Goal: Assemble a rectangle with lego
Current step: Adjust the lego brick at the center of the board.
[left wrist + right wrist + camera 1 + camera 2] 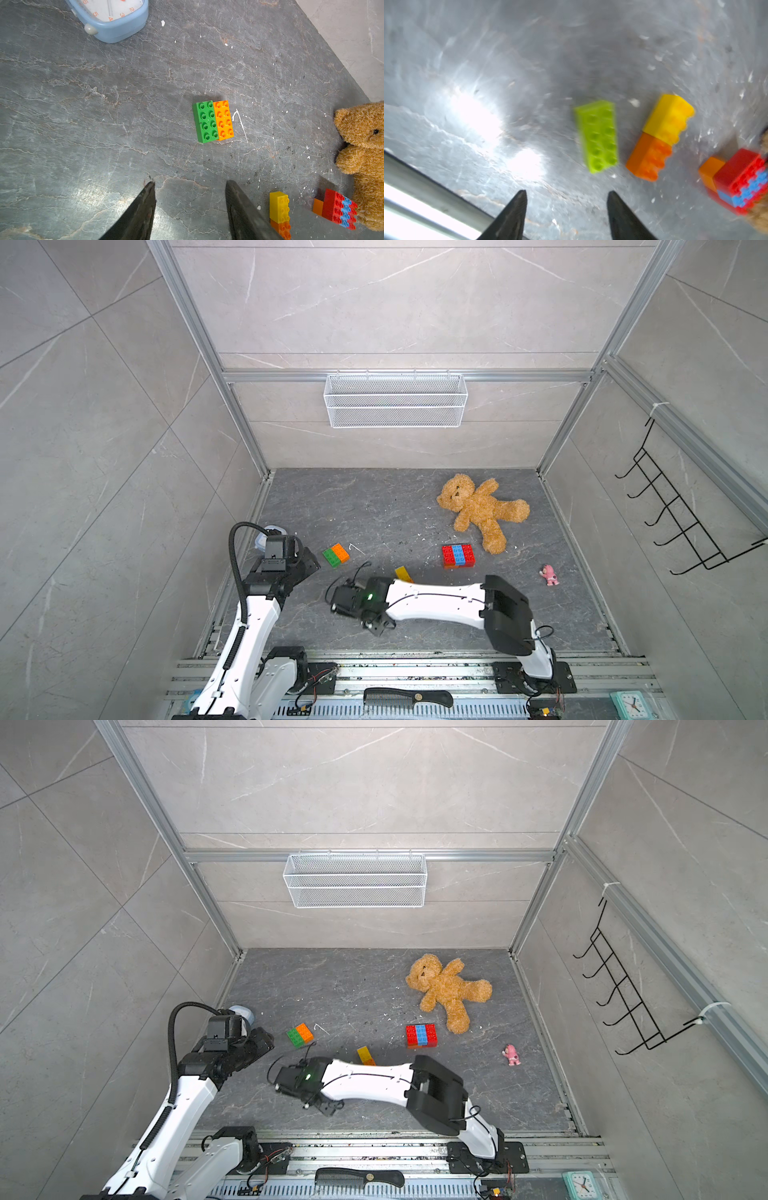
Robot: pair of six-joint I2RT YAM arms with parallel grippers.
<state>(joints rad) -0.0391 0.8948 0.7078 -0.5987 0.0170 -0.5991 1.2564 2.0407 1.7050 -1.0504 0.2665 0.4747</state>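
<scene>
1. We log left gripper (190,182) released, empty, near left edge of the desk (395,506)
2. Likewise right gripper (566,192): released, empty
3. Lego: green-orange pair (213,121) towards left edge; lime brick (598,136) beside yellow-orange pair (660,135), mid-desk; red-blue block (458,555) right of centre

Grey marbled wall panels (399,302) in aluminium framing (282,376) enclose a dark veined desk (374,506); far beyond the left gripper (190,184) a white wire basket (395,400) hangs; a black hook rack (677,497) on the side wall; glare (475,112) just ahead of the right gripper (566,192).
</scene>
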